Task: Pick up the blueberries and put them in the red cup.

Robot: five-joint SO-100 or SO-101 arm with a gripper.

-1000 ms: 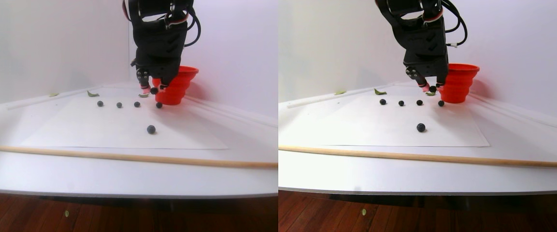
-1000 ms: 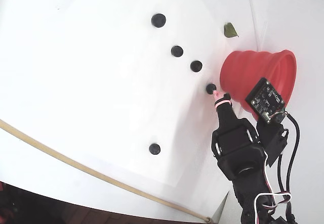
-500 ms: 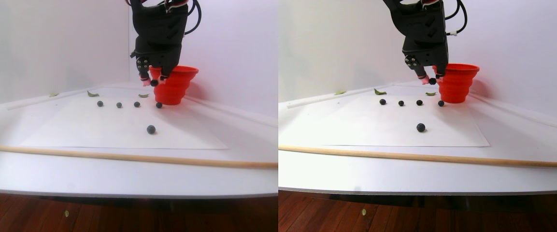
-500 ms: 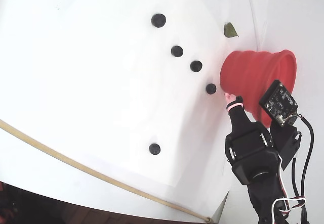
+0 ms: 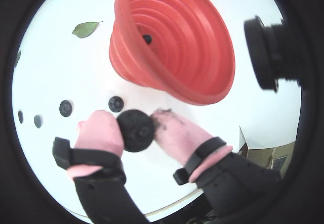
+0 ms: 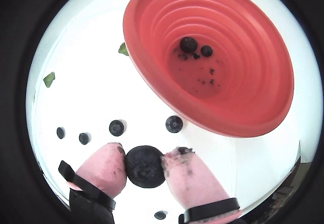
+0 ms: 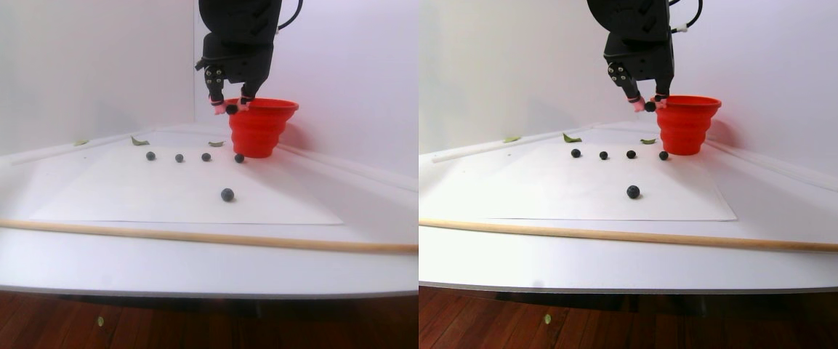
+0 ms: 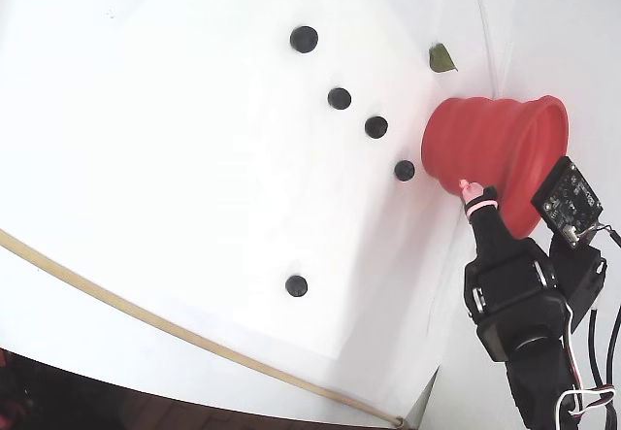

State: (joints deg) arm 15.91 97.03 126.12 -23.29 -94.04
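My gripper (image 6: 144,166) is shut on one blueberry (image 6: 145,167), pinched between the two pink fingertips (image 6: 107,168). It hangs in the air just beside the rim of the red cup (image 6: 238,87), at about rim height in the stereo pair view, where the gripper (image 7: 232,108) is left of the cup (image 7: 259,134). Two blueberries (image 6: 189,44) lie inside the cup. Several more blueberries (image 8: 339,98) lie in a row on the white sheet beside the cup (image 8: 485,144), and one (image 8: 296,285) lies apart nearer the front.
A green leaf scrap (image 8: 442,57) lies behind the cup, and another (image 7: 139,141) sits by the back wall. A long wooden rod (image 7: 171,234) crosses the front of the white table. Walls stand close behind and right of the cup.
The gripper has risen from a little lower in the air to the cup's rim with the blueberry held, and has moved towards the cup. The berries on the table have not moved.
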